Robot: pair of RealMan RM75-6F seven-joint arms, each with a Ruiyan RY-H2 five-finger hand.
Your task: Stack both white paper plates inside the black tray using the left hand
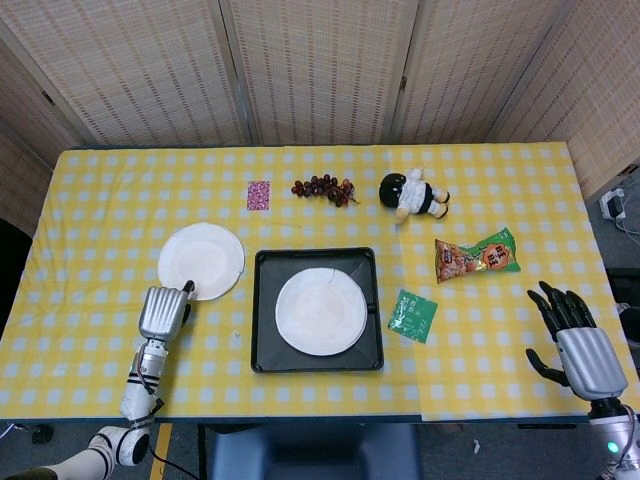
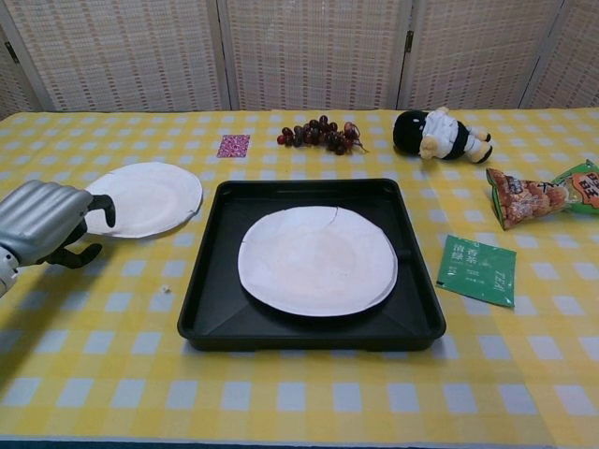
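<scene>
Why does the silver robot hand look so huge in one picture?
Chest view: the left hand sits near the lens at the frame edge, so it looks enlarged. Head view: from above the same hand looks small beside the white paper plate; light is even, shadows soft.
</scene>
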